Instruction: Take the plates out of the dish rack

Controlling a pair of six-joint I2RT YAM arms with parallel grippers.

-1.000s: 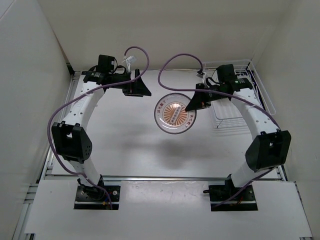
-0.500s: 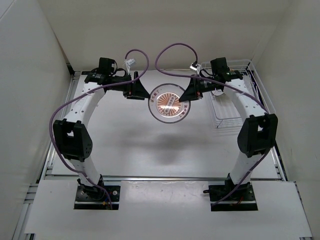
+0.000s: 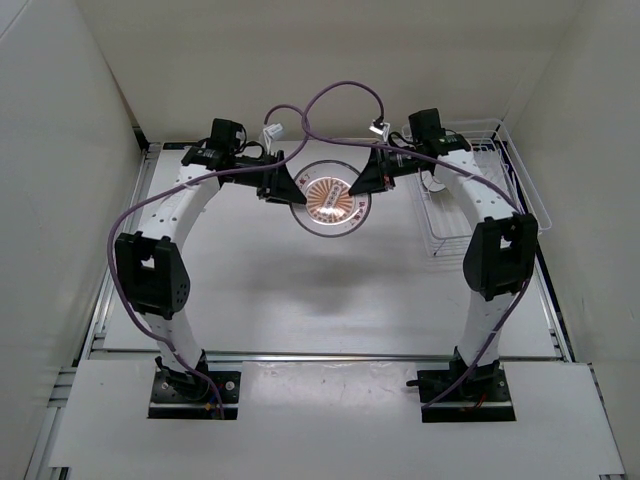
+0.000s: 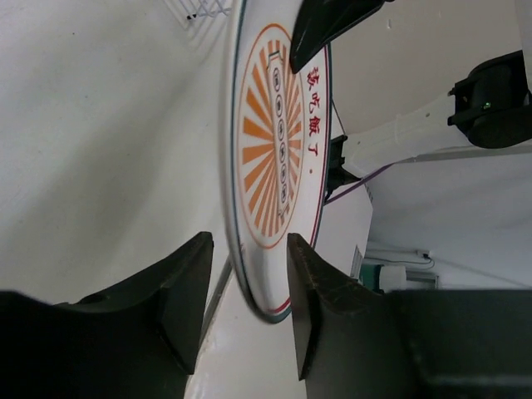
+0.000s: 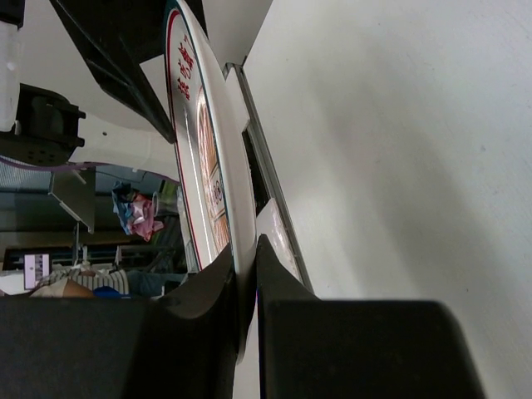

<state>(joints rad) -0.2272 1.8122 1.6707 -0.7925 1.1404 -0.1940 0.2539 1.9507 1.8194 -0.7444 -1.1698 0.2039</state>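
a: how is the plate looking?

b: the plate (image 3: 330, 197) is lying flat with its face up. it is round and white, with an orange sunburst in the middle, red characters (image 4: 314, 104) beside it and a thin dark line near the rim. it is hanging in the air over the back middle of the table (image 3: 250, 280), between the two claws and well apart from the dish rack (image 3: 450, 238) at the far right.

a: and the arms, from the left?

b: the left arm is bending at the elbow and pointing to the right. the left gripper (image 3: 288, 192) is standing with its jaws apart, one on each side of the plate's left rim, and a gap is showing between one finger and the plate. the right arm is pointing to the left, and the right gripper (image 3: 358, 188) is pinching the right rim, with its fingers pressing on both faces.

a: what about materials?

b: the plate is looking smooth and glossy. the fingers are black, matte and wedge-shaped. the arms are white with black joints, and purple cables (image 3: 340, 95) are looping above them. the rack is made of thin white wire.
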